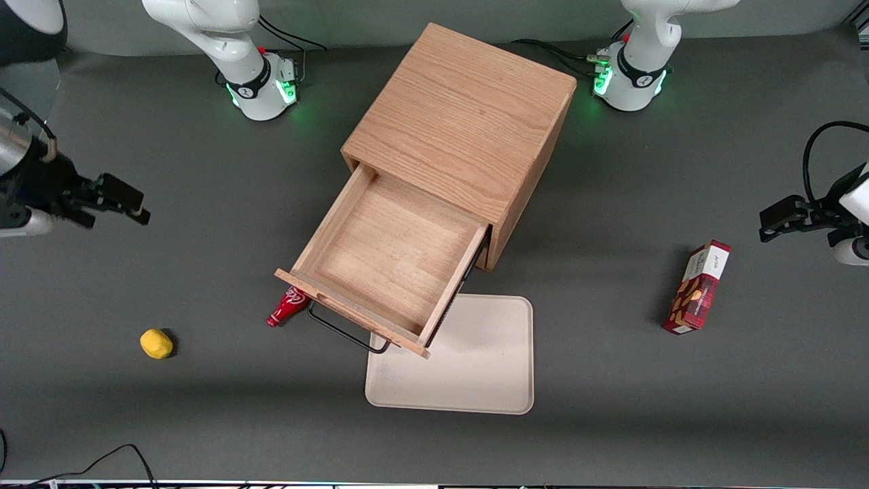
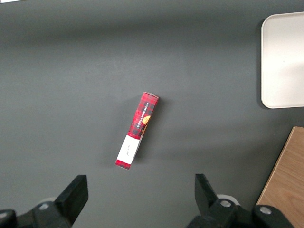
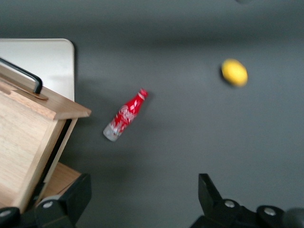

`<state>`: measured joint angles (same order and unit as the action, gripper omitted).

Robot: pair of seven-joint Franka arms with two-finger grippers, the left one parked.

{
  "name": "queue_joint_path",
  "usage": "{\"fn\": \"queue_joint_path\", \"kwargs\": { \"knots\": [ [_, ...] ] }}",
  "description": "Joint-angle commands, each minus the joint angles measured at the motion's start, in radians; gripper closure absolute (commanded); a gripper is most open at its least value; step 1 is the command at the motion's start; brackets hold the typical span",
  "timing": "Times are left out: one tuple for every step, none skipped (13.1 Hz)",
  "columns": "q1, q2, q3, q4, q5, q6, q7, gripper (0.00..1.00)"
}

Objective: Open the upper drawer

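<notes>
The upper drawer (image 1: 392,261) stands pulled well out of the cabinet (image 1: 461,129), so the opening looks done, and the tool (image 1: 129,204) hangs apart, seemingly open and empty.

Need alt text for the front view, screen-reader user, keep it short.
The upper drawer of the oak cabinet stands pulled out and empty, its black handle overhanging a beige tray. The gripper hangs open, clear of it, toward the working arm's end. A red bottle, a lemon and a red box lie on the grey table.
</notes>
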<state>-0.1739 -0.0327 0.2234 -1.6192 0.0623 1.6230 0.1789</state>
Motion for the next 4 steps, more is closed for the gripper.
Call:
{"fn": "queue_joint_path", "kwargs": {
  "knots": [
    [-0.010, -0.091, -0.006, -0.106, -0.001, -0.025, 0.091, 0.00],
    [-0.022, -0.093, -0.006, -0.106, -0.009, -0.025, 0.086, 0.00],
    [-0.022, -0.090, -0.006, -0.103, -0.019, -0.025, 0.085, 0.00],
    [-0.018, -0.087, -0.006, -0.103, -0.059, -0.022, 0.085, 0.00]
  ]
}}
